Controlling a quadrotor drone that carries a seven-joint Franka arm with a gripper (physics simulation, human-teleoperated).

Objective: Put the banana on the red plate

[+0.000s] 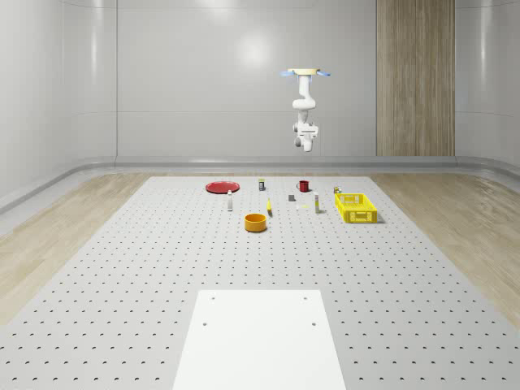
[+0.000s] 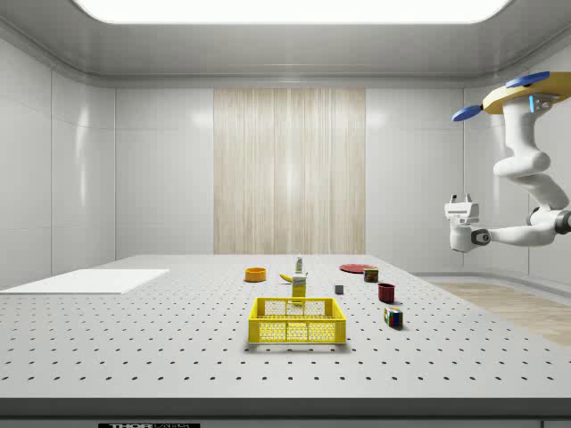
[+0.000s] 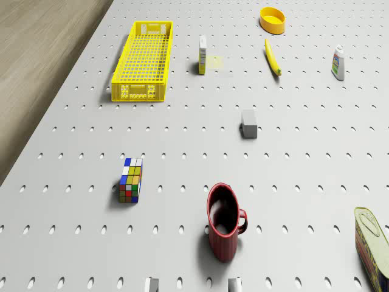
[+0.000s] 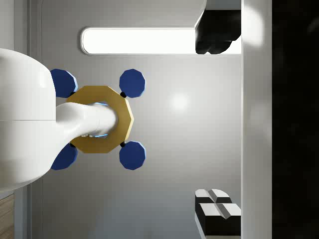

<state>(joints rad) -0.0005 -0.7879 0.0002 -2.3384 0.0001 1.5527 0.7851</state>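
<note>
Banana (image 3: 273, 57): yellow, slender, laid flat on the perforated table. Red plate (image 1: 221, 187): round, shallow, set well apart.

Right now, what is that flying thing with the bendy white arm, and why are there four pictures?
It is a flying drone with a robot arm hanging under it, and the arm ends in a claw. It is a computer simulation, not a real room. The drone hovers high over the far end of a grey table.

One picture looks down over the whole room, and one looks from the side. One comes from a camera on the drone, looking down at the table. The last comes from the arm's wrist, which points up at the drone's blue propellers.

On the table lie a banana, a red plate, a yellow crate, a red mug, an orange bowl and a puzzle cube. The claw is far above the banana, which lies apart from the plate.
</note>
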